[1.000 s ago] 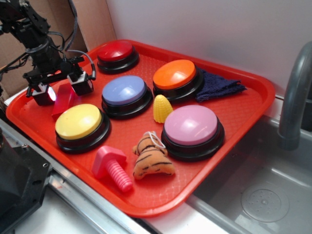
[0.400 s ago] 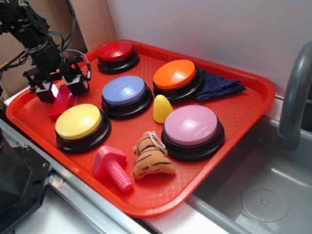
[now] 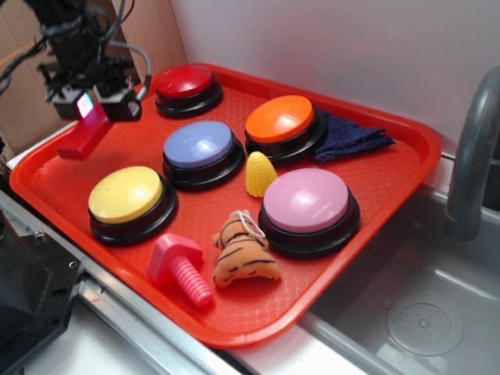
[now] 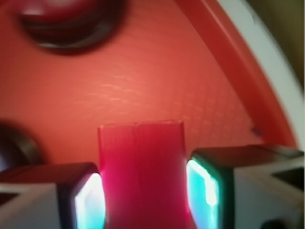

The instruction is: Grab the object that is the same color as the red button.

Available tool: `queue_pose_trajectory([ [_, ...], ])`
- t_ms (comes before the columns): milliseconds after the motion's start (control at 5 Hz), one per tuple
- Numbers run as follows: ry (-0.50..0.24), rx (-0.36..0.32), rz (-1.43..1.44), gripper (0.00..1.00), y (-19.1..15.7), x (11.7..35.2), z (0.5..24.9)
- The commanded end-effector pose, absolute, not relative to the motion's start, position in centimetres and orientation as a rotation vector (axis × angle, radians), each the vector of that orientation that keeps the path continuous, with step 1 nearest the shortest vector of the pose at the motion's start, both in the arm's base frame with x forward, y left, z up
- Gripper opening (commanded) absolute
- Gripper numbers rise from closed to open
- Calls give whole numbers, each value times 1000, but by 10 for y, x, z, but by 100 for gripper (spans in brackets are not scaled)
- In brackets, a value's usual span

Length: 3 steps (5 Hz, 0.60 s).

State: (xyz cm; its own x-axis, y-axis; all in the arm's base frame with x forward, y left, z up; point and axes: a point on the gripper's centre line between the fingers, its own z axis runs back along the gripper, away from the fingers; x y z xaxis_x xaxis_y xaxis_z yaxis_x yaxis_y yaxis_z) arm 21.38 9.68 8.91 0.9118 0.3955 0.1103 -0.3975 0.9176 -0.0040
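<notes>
My gripper (image 3: 92,105) is shut on the small red block (image 3: 84,133) and holds it in the air above the far left corner of the red tray (image 3: 406,168). The block hangs tilted down and to the left from the jaws. In the wrist view the block (image 4: 141,171) fills the gap between the two lit pads (image 4: 205,188), with the gripper (image 4: 145,195) closed against both its sides. The red button (image 3: 187,86) on its black base stands at the tray's back, just right of the gripper; it shows blurred at the top left of the wrist view (image 4: 66,19).
On the tray stand a blue button (image 3: 201,150), an orange button (image 3: 283,123), a pink button (image 3: 308,207) and a yellow button (image 3: 129,199). A yellow corn toy (image 3: 259,174), a tiger plush (image 3: 242,254), a pink bolt (image 3: 181,269) and a dark cloth (image 3: 350,137) lie among them. A sink (image 3: 414,305) is at right.
The gripper has risen from the tray floor with the red block in it, and the block now hangs clear of the tray. The other objects have not moved.
</notes>
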Motion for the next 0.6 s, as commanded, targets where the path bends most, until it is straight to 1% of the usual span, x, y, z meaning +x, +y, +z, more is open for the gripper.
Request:
queue_pose_trajectory([
  [0, -190, -53, 176, 0, 63, 226, 175],
  [200, -223, -54, 106, 0, 42, 224, 192],
  [400, -170, -74, 132, 0, 52, 220, 191],
])
